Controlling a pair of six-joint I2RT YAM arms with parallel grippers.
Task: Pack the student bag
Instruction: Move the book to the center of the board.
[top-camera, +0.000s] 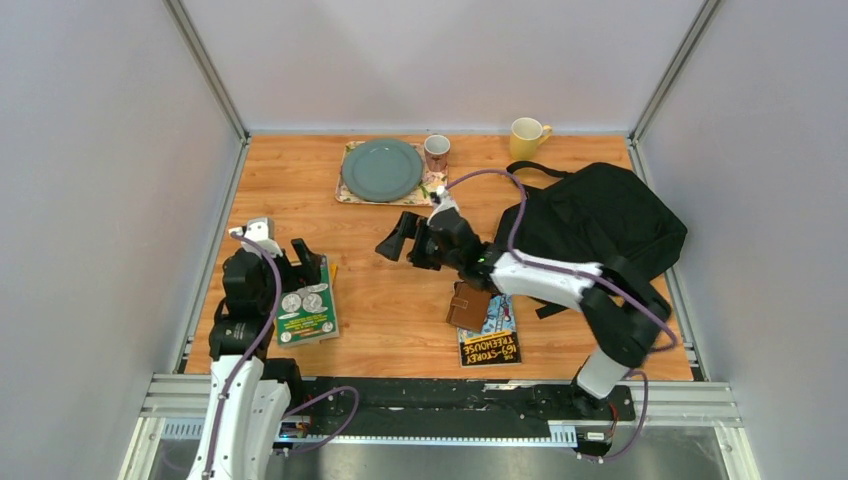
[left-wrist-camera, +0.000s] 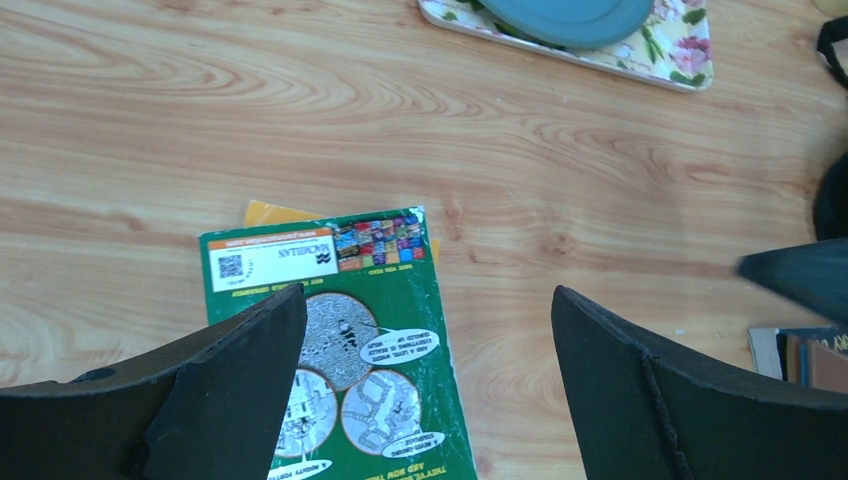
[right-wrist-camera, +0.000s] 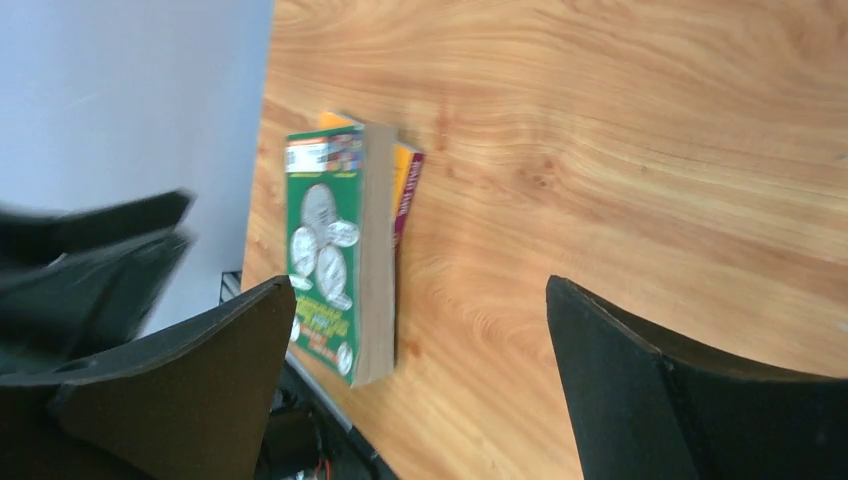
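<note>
The student bag (top-camera: 600, 225) is a big black backpack lying on the right of the wooden table, straps loose. My right gripper (top-camera: 402, 240) is open and empty over the middle of the table, left of the bag; in its wrist view (right-wrist-camera: 420, 320) bare wood and part of a green book lie between the jaws. My left gripper (top-camera: 298, 258) is open and empty well above the far end of the green book (top-camera: 308, 312). In the left wrist view (left-wrist-camera: 430, 330) the green book (left-wrist-camera: 360, 350) lies under the left finger. The green book (right-wrist-camera: 320, 250) rests on a yellow book (right-wrist-camera: 403, 170).
A brown wallet (top-camera: 468, 305) lies on a dark Treehouse book (top-camera: 490, 342) near the front, under my right arm. At the back stand a grey plate (top-camera: 382, 168) on a floral tray (left-wrist-camera: 680, 50), a pink mug (top-camera: 436, 152) and a yellow mug (top-camera: 526, 137).
</note>
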